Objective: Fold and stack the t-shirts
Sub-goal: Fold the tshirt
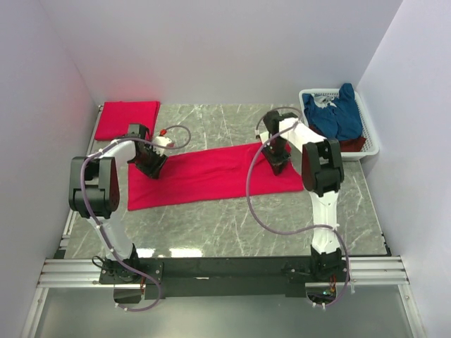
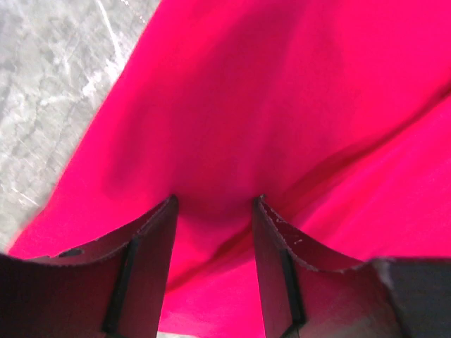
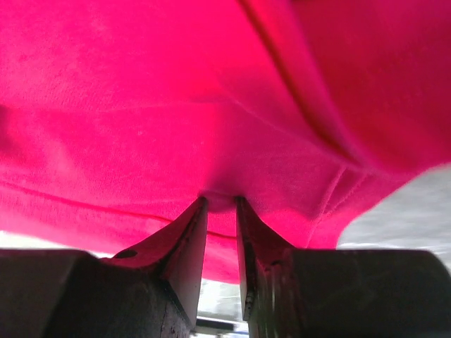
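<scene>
A bright red t-shirt (image 1: 211,172) lies as a long folded strip across the middle of the table. My left gripper (image 1: 149,167) stands on its left end. In the left wrist view the left gripper (image 2: 215,201) is open, both tips pressing down on the red cloth (image 2: 282,105). My right gripper (image 1: 277,163) is at the strip's right end. In the right wrist view the right gripper (image 3: 220,201) has its jaws close together, with a small gap between the tips and the red cloth (image 3: 176,105) under them.
A folded red t-shirt (image 1: 127,118) lies at the back left corner. A white basket (image 1: 369,137) at the back right holds a navy blue t-shirt (image 1: 337,113) over a darker red one (image 1: 354,144). Walls close in on three sides.
</scene>
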Motion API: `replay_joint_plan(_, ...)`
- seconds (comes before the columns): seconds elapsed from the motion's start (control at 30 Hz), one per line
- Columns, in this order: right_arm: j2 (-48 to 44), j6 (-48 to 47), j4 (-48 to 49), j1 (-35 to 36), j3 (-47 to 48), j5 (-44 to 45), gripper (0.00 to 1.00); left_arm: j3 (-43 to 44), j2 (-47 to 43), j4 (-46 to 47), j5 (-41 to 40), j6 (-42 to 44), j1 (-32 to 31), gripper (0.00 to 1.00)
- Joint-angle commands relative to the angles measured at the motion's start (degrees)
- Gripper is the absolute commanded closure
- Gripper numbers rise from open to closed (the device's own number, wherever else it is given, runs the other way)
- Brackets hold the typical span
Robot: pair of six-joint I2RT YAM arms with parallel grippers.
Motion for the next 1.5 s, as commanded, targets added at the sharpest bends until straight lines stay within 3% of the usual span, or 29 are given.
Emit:
replay_joint_plan(0.0,7.24,-3.58,1.86,-0.57,7.94,9.87,0.7,-3.21,-0.3,0.93,-4.64,4.91,-0.24,0.48)
replay_joint_plan(0.2,19.89,-7.79,-2.38,0.39,33.59,17.68,0.71,-9.72,-6.71,-5.64,-2.27,9.03,-1.2,0.49)
replay_joint_plan(0.3,21.84,-11.31,6.18,1.71,39.78,22.52,0.71,-14.46,-12.07,-9.42,-0.34,11.33,-4.87,0.5)
replay_joint_plan(0.43,17.12,-11.15,14.49,1.98,36.36,24.73,0.71,-19.92,-20.06,-11.37,2.03,9.59,-11.39,0.49)
replay_joint_plan(0.6,3.67,-8.86,19.94,-1.0,23.2,20.88,0.71,-13.0,-21.31,-13.39,5.11,7.2,-9.73,0.47)
replay_joint_plan(0.77,-4.96,-3.86,10.57,-2.68,21.15,8.14,0.69,-2.97,-20.78,-13.31,9.23,7.46,-11.56,0.43)
replay_joint_plan(0.97,-4.7,3.62,-1.65,-3.2,19.04,-10.13,0.71,-1.55,-17.19,-9.8,8.02,7.55,-21.92,0.46)
replay_joint_plan(1.1,-5.31,7.39,-2.73,-4.43,13.7,-20.59,0.72,-2.17,-12.71,-6.47,5.56,6.85,-27.21,0.49)
replay_joint_plan(1.33,-9.0,9.6,-0.71,-6.63,7.35,-20.36,0.73,-4.97,-5.5,-5.13,-3.75,5.35,-36.87,0.6)
replay_joint_plan(1.47,-9.1,9.86,-1.5,-8.04,7.35,-18.68,0.77,-5.6,-1.9,-5.83,-4.12,3.5,-41.53,0.65)
